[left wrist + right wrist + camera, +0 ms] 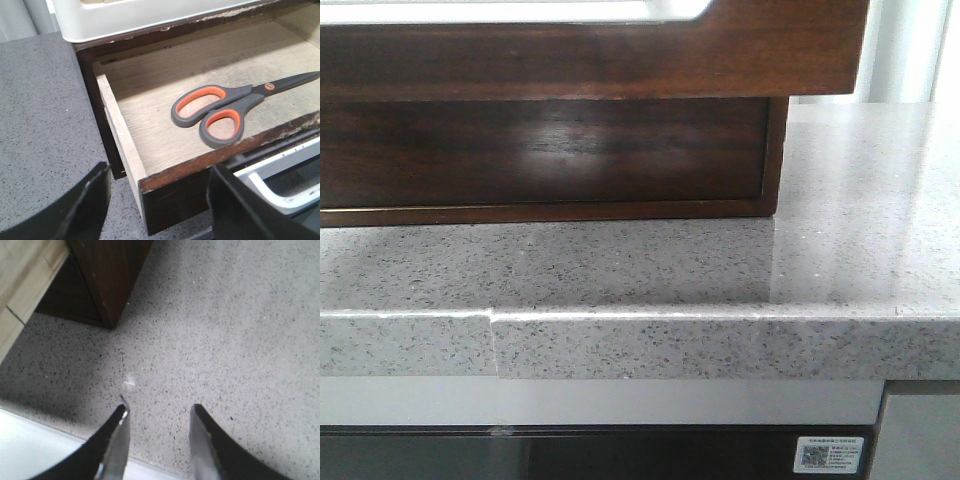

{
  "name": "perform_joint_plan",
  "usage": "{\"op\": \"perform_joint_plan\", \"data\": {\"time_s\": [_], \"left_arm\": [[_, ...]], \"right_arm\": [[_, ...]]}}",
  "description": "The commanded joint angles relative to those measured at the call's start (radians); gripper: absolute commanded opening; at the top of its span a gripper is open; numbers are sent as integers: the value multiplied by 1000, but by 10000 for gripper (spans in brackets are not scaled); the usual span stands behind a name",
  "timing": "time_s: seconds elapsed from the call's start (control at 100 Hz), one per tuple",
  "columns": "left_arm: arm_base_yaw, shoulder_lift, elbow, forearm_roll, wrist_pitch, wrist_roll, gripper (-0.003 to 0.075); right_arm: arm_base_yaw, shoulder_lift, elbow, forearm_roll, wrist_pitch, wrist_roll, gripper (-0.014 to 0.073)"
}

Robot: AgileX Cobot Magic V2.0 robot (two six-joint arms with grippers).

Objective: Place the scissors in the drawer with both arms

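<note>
The drawer [118, 134] stands pulled out, its pale wooden floor showing. Scissors [220, 107] with grey and orange handles lie flat inside it, blades pointing away from the drawer's open corner. My left gripper [160, 202] is open, its black fingers [82, 207] standing either side of the drawer's dark front corner with nothing held. In the front view the drawer's plain dark front [590, 60] juts out above the cabinet body, and neither gripper shows. My right gripper [159, 410] hangs open over the speckled countertop [225, 330], near the cabinet's corner [107, 280], empty.
A white tray [125, 17] sits on top of the cabinet above the drawer. The grey speckled countertop [860, 200] ends in a front edge [640, 345], with a dark appliance front and a QR label [830, 455] below. A white-edged part [280, 182] lies under the drawer's front.
</note>
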Motion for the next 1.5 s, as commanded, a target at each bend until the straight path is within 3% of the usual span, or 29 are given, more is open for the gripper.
{"op": "perform_joint_plan", "data": {"time_s": [0.0, 0.15, 0.4, 0.51, 1.1, 1.33, 1.49], "left_arm": [[-8, 7, -25, -24, -75, -14, 407], [-8, 7, -25, -24, -75, -14, 370], [-8, 7, -25, -24, -75, -14, 88], [-8, 7, -25, -24, -75, -14, -22], [11, -62, 16, -7, -111, -8, -20], [146, -348, 298, 52, -248, -10, -20], [167, -463, 556, 47, -499, -20, -20]], "right_arm": [[-5, -17, -18, 16, -85, -3, 243], [-5, -17, -18, 15, -89, -4, 209], [-5, -17, -18, 15, -89, -4, -62], [-5, -17, -18, 15, -103, -4, -69], [-5, -17, -18, 15, -103, -4, -69], [-5, -17, -18, 15, -104, -4, -69], [-5, -17, -18, 15, -104, -4, -69]]}}
